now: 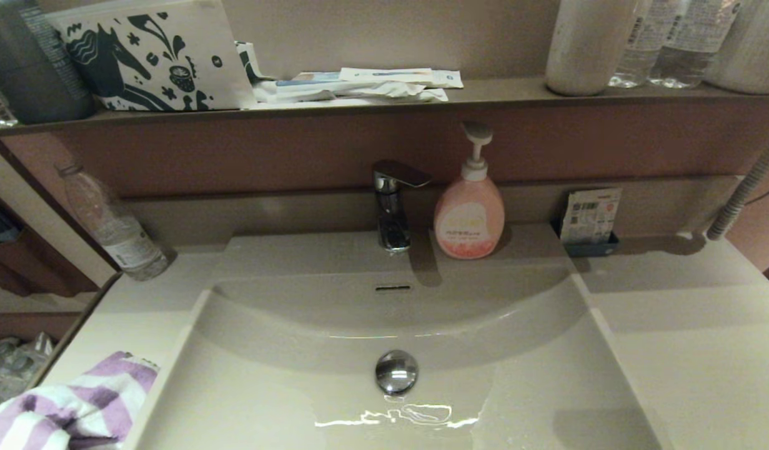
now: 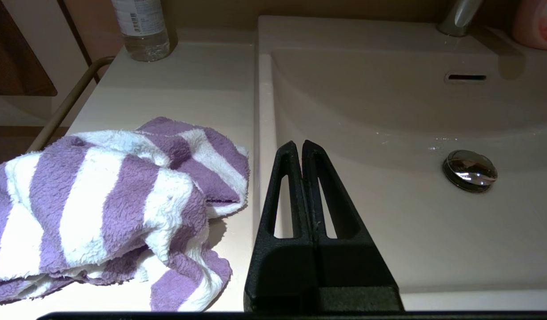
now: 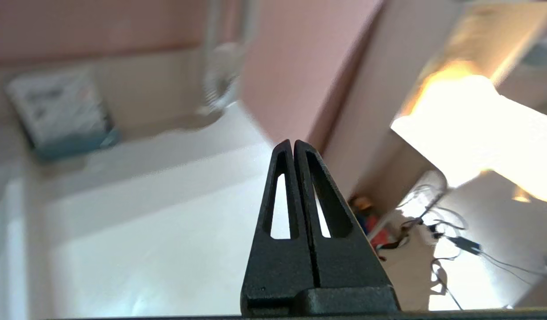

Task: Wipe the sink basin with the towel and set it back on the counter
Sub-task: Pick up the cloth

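The purple and white striped towel (image 1: 72, 409) lies crumpled on the counter (image 1: 134, 312) at the near left, beside the sink basin (image 1: 334, 412). In the left wrist view the towel (image 2: 113, 200) sits just beside my left gripper (image 2: 298, 143), which is shut with nothing in it and hovers over the basin's left rim. The basin (image 2: 411, 222) shows its chrome drain plug (image 2: 469, 170) and slot overflow (image 2: 465, 78). My right gripper (image 3: 293, 142) is shut and empty, off to the right above the right counter (image 3: 144, 222). Neither gripper shows in the head view.
A chrome faucet (image 1: 393, 206) and a pink soap pump bottle (image 1: 469, 212) stand behind the basin. A clear water bottle (image 1: 112, 225) stands on the left counter. A packet holder (image 1: 589, 222) sits at the back right. The brown ledge (image 1: 384, 100) carries a horse-print pouch, packets and bottles.
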